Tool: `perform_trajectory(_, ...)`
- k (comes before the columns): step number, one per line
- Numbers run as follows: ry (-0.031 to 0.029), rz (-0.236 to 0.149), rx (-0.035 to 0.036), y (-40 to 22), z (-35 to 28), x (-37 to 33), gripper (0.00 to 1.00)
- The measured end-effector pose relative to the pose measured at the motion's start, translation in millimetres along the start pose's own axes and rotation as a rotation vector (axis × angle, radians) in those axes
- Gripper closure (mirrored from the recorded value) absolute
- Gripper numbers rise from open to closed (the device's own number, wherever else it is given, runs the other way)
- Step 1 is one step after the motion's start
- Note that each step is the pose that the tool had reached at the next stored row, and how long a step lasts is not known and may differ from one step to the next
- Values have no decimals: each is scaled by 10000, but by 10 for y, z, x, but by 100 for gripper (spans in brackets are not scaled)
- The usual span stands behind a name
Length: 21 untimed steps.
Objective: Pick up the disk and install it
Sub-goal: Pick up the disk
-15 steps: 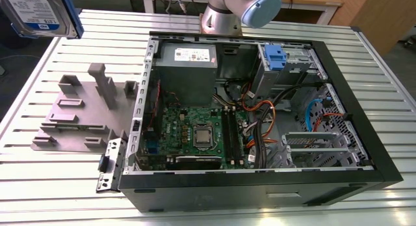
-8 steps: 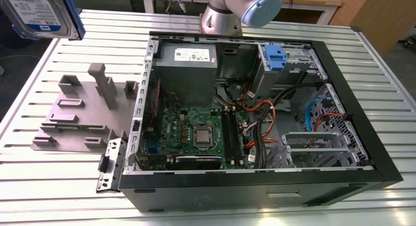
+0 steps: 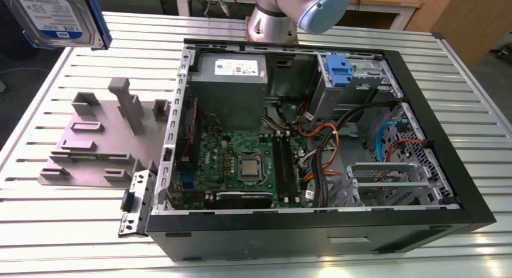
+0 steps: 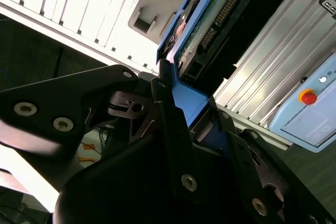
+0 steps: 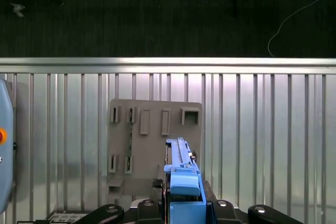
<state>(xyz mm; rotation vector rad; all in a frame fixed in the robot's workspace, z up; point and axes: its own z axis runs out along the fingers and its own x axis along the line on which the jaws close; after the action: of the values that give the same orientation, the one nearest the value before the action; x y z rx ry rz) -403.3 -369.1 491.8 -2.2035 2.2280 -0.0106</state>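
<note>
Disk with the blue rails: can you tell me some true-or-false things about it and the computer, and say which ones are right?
1. The disk lies inside the computer case. False: it is up in the air at the exterior view's left, outside the case.
2. The gripper is shut on the disk's blue rail. True, as both wrist views show.
3. The computer case is open, so the green motherboard can be seen. True.
4. The disk sits in a slot of the grey fixture plate. False: in the first wrist view the disk is held above the plate, apart from it.
</note>
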Motion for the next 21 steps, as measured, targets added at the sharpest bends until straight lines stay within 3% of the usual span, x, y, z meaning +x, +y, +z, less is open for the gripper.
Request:
perform_trajectory(12, 1, 1, -2, -84, 0, 5, 64)
perform_trajectory(21, 0, 0, -1, -111, 1, 7, 64)
